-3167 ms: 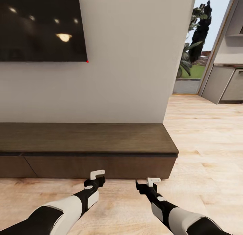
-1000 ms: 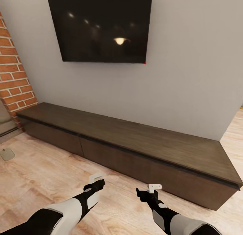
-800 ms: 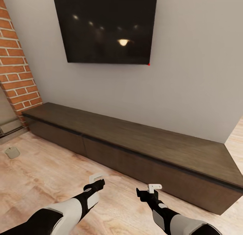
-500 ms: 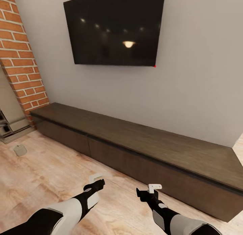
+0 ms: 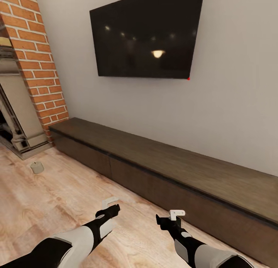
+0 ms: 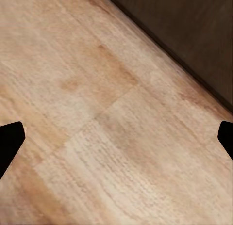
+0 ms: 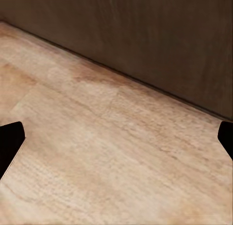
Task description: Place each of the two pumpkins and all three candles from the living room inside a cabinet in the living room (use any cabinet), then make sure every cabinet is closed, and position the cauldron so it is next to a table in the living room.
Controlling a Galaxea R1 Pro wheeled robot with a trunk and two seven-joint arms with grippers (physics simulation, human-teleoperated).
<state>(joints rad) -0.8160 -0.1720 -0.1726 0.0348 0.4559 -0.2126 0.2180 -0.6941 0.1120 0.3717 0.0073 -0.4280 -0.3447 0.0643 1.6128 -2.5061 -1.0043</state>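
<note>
Both hands, left hand (image 5: pixel 110 204) and right hand (image 5: pixel 174 216), spread wide and empty, carried low before the closed cabinet (image 5: pixel 162 171), one candle (image 5: pixel 37 167) beyond its end

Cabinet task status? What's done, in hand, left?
Done: cabinet drawer fronts look shut. In hand: nothing; left gripper and right gripper are open over bare floor. Left: one candle sits on the floor by the fireplace.

We see the long dark cabinet (image 5: pixel 173 160) with drawers shut, under a wall TV (image 5: pixel 148 34); one candle (image 5: pixel 37 167) sits on the wood floor (image 5: pixel 50 198) near a brick fireplace (image 5: pixel 29 67).
</note>
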